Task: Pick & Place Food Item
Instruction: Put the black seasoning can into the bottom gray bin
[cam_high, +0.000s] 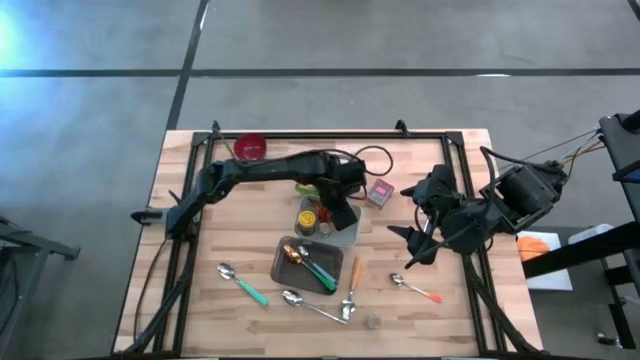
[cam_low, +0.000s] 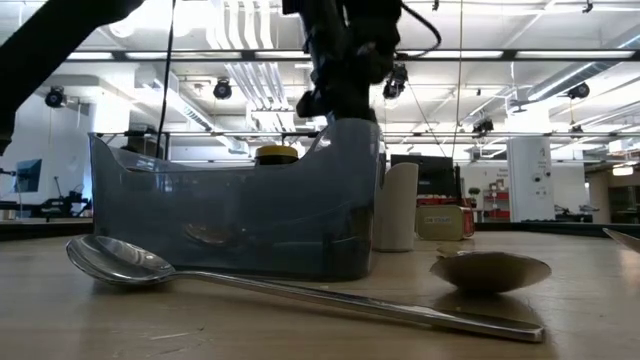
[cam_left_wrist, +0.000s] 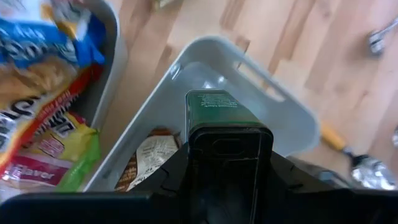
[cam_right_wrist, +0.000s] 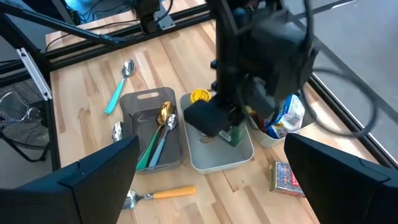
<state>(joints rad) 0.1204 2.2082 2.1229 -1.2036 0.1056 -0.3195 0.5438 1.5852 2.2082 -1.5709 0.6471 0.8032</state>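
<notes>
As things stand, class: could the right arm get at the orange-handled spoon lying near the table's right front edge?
Probably yes. The right gripper is open and holds nothing, and the orange-handled spoon lies alone on bare wood just in front of it. The left gripper is busy over the grey bin.

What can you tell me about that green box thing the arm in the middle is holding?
The green tin is a small rectangular container with a printed dark green label, metallic-looking. The left gripper holds it between its dark fingers, above the light grey tray, which has a snack wrapper inside. From the side it looks upright, about at the tray's rim.
</notes>
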